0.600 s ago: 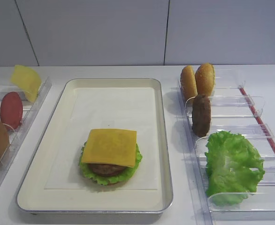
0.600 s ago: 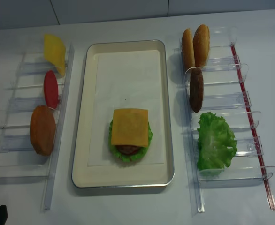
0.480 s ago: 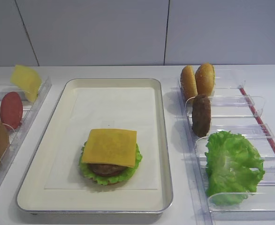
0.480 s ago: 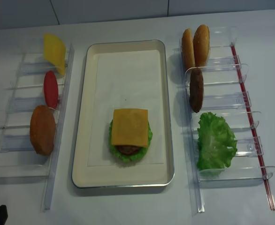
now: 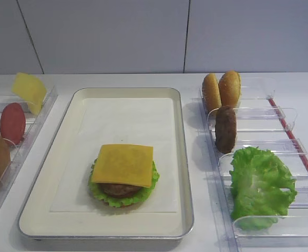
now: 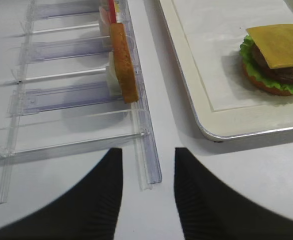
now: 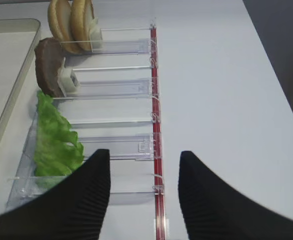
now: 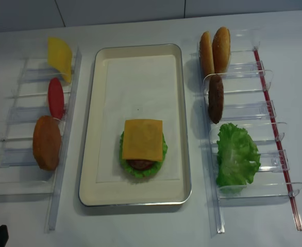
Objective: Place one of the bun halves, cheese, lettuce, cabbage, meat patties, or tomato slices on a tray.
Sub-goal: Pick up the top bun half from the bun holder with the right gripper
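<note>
A: Where are the right fingers (image 7: 141, 192) just now?

B: Short of the near end of the right clear rack (image 7: 131, 90), spread apart with nothing between them. The lettuce (image 7: 56, 140) lies ahead of them, not touching. Farther along the same rack stands a meat patty (image 7: 47, 66) on edge, then two bun halves (image 7: 71, 22) at the far end.

A: And the left fingers (image 6: 145, 192)?

B: Also parted and holding nothing, above the bare bench (image 6: 246, 175) near the left rack (image 6: 61, 95). A bun half (image 6: 123, 62) stands upright in that rack, ahead of them and well clear. A tomato slice (image 8: 55, 98) and a cheese slice (image 8: 60, 57) sit farther along.

A: What is on the tray (image 8: 102, 128)?

B: In its near half, a stack on the white paper: bun base (image 6: 271, 89), green leaf (image 8: 124, 154), patty (image 6: 281, 67), and a square cheese (image 8: 141, 139) on top. It lies to the right of the left fingers and to the left of the right ones, apart from both
</note>
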You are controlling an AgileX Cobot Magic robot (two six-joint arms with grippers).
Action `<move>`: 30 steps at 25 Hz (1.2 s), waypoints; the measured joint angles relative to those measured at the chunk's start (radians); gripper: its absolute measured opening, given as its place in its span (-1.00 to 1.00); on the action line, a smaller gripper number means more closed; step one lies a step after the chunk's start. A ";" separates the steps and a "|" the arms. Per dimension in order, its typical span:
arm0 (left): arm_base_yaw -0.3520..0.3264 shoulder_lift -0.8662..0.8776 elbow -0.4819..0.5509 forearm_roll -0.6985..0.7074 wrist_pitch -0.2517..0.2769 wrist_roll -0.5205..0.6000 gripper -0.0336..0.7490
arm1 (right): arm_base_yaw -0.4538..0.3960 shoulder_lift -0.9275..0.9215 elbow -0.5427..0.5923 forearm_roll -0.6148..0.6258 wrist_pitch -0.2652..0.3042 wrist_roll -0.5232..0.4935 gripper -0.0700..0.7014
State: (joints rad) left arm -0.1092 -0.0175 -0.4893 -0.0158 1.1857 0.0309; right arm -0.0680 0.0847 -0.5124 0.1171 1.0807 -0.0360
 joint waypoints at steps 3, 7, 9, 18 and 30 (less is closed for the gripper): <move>0.000 0.000 0.000 0.000 0.000 0.000 -0.27 | 0.000 0.138 -0.055 0.027 -0.032 0.000 0.12; 0.000 0.000 0.000 0.000 0.000 0.000 -0.27 | 0.000 0.358 -0.140 0.050 -0.054 0.023 0.19; 0.000 0.000 0.000 0.000 0.000 0.000 -0.27 | 0.000 0.475 -0.185 0.065 -0.058 0.027 0.30; 0.000 0.000 0.000 0.001 0.000 0.000 -0.27 | 0.033 1.014 -0.534 0.094 0.011 0.036 0.49; 0.000 0.000 0.000 0.001 0.000 0.000 -0.27 | 0.342 1.612 -1.083 -0.016 0.081 0.192 0.49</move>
State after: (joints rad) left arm -0.1092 -0.0175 -0.4893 -0.0153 1.1857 0.0309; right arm 0.2744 1.6968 -1.5957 0.1013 1.1620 0.1564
